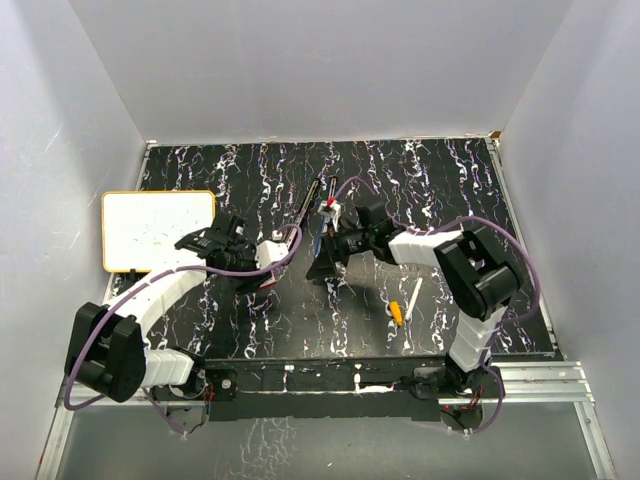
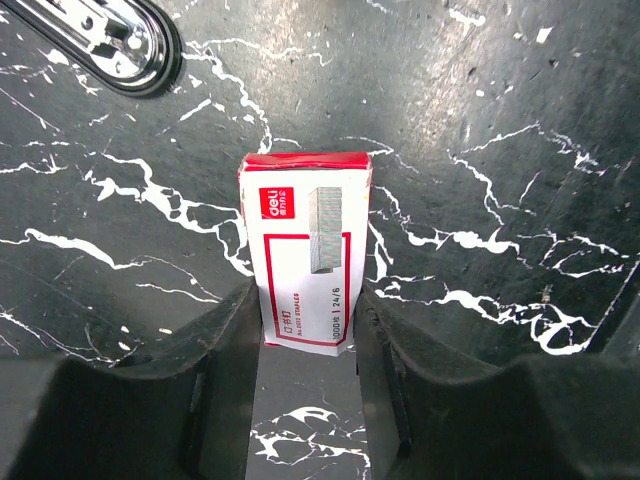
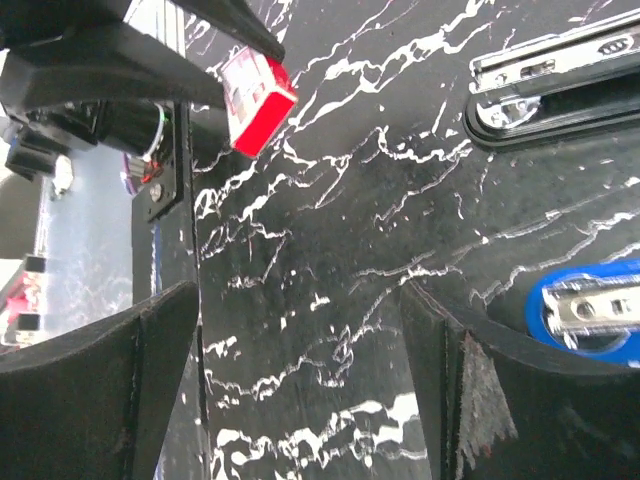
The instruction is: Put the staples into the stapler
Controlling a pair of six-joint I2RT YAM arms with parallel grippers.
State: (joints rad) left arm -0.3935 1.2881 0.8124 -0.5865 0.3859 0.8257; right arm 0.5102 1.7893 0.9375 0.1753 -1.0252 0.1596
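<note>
The staples (image 2: pixel 305 250) are a small red-and-white box, and my left gripper (image 2: pixel 305 300) is shut on its near end, a finger pressed to each long side. The right wrist view shows the same box (image 3: pixel 256 98) in the left fingers just over the marbled tabletop. A black-and-chrome stapler (image 3: pixel 550 85) lies open beyond it, its chrome end (image 2: pixel 110 35) showing at the top left of the left wrist view. Nearer the right gripper lies a blue stapler (image 3: pixel 590 310). My right gripper (image 3: pixel 300 330) is open over bare table, with nothing between its fingers.
A white board with a yellow rim (image 1: pixel 158 230) lies at the table's left edge. A white stick and a separate yellow-orange object lie in front of the right arm. Grey walls close in the table on three sides.
</note>
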